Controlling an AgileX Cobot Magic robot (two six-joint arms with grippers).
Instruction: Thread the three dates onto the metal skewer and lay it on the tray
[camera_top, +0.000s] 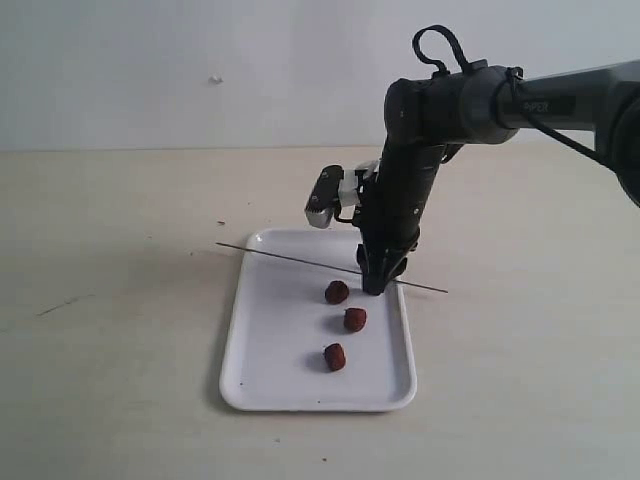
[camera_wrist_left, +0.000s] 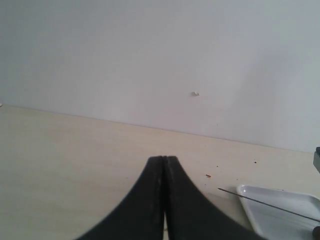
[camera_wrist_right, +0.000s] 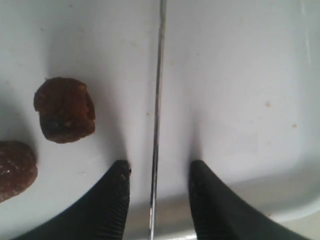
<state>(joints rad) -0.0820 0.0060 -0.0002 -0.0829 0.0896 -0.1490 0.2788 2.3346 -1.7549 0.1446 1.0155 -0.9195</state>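
The white tray (camera_top: 232, 352) lies on the table with three dates (camera_top: 337, 292) (camera_top: 355, 320) (camera_top: 335, 357) loose on it in a row. The metal skewer (camera_top: 290, 259) rests across the tray's far part, both ends sticking out past the rims. My right gripper (camera_top: 375, 285) points down at the tray's right side, open. In the right wrist view its fingers straddle the skewer (camera_wrist_right: 159, 75) without touching it, gripper (camera_wrist_right: 160, 167) low over the tray (camera_wrist_right: 240, 75), with two dates (camera_wrist_right: 65, 109) (camera_wrist_right: 15, 170) beside it. My left gripper (camera_wrist_left: 164, 159) is shut on nothing, over bare table, and sees the skewer tip (camera_wrist_left: 265, 202) and a tray corner (camera_wrist_left: 280, 217).
The pale wooden table (camera_top: 120, 380) stretches around the tray, with a white wall (camera_top: 200, 60) behind. A thin dark mark (camera_top: 60, 303) and small crumbs (camera_wrist_left: 208, 175) lie on the table left of the tray. The left arm does not show in the exterior view.
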